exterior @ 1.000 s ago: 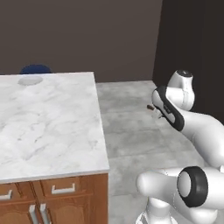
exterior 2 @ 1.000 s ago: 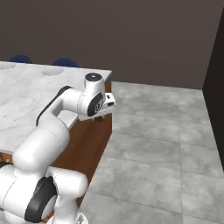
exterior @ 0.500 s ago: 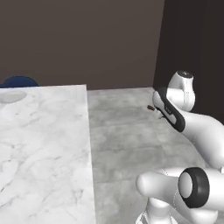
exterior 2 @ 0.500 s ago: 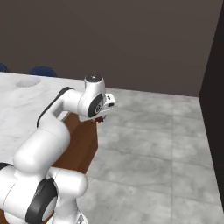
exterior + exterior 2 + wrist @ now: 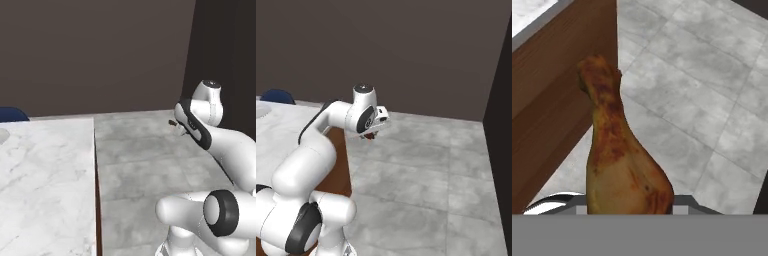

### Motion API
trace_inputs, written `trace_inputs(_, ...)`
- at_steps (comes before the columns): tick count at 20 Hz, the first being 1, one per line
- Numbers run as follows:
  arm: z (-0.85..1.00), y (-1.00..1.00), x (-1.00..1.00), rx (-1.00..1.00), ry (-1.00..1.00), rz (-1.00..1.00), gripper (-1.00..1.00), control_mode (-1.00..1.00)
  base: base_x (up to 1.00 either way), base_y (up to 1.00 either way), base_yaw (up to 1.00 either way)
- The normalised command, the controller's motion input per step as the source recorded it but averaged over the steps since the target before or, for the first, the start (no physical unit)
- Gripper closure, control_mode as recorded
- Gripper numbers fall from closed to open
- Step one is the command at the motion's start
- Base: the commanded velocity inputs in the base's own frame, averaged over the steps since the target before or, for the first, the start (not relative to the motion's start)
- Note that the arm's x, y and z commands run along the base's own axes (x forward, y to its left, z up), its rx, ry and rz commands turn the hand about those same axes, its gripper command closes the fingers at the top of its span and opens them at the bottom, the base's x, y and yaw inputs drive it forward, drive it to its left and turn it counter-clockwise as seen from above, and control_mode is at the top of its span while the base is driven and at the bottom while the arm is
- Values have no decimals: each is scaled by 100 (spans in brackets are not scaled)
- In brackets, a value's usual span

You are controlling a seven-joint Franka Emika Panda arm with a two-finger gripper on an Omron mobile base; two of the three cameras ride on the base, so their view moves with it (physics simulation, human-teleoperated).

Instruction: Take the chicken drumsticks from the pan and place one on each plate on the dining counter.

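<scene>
Beside the bench, a white grey-veined marble top, the arm hung over open grey tiled floor, with nothing between the tool and the bench's near edge. A dark blue rounded shape, possibly a chair back, stood beyond the far side of the bench, and the rim of a pale plate showed on the bench at its far left. A plain dark brown wall closed the room behind the bench, with a black panel to the right of it. In the hand view the bench's wooden side ran close by.

The drumstick was off the bench, out over the floor, held at its thick meaty end in the tool, whose jaws stood partly closed around it. Its long axis ran straight out along the tool, the narrow bone end pointing away from the hand, toward the wooden side.
</scene>
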Motion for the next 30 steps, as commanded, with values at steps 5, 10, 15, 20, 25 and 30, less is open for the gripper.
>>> trace_inputs(5,0,0,0,0,0,0,100,100,100,-34,2)
trace_inputs(10,0,0,0,0,0,0,100,100,100,-17,24)
trace_inputs(15,0,0,0,0,0,0,100,100,91,-8,64)
trace_inputs(20,0,0,0,0,0,0,100,100,67,-7,83)
trace_inputs(25,0,0,0,0,0,0,100,100,50,-8,94)
trace_inputs(30,0,0,0,0,0,0,100,100,24,-12,100)
